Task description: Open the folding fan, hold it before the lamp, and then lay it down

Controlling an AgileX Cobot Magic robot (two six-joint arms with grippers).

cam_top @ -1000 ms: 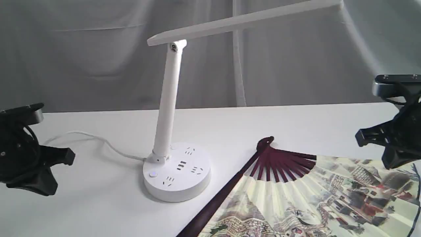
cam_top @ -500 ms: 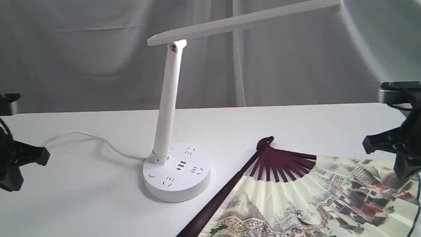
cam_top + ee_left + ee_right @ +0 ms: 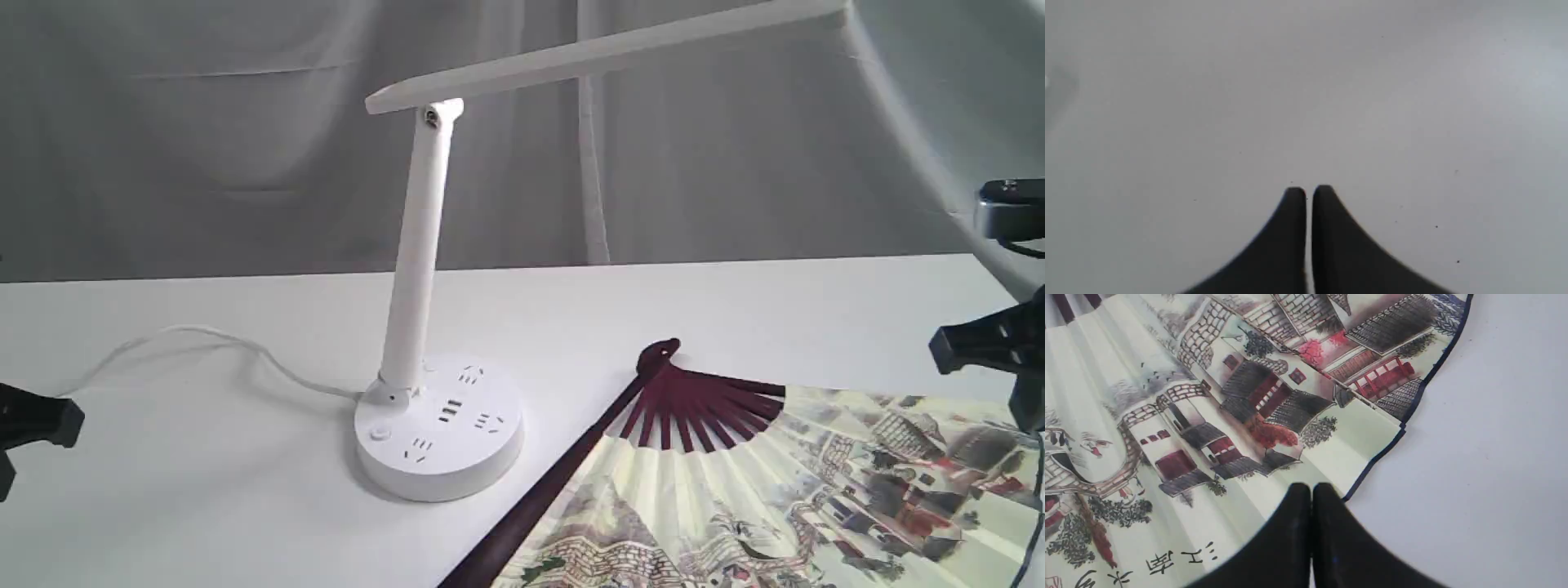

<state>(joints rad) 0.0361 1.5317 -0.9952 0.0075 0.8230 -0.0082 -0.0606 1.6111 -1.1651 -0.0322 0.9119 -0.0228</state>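
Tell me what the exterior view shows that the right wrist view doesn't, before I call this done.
Exterior only: the lamp standing upright with its cord, the pivot where the fan's ribs meet, and the left end effector at the frame's edge. Right wrist only: the black characters on the leaf, and a close look at the right end effector, shut and empty. Both: the folding fan lying open on the white table.

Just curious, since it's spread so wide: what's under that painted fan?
The folding fan lies open on the white table. Its leaf covers the surface beneath, so anything there cannot be seen.
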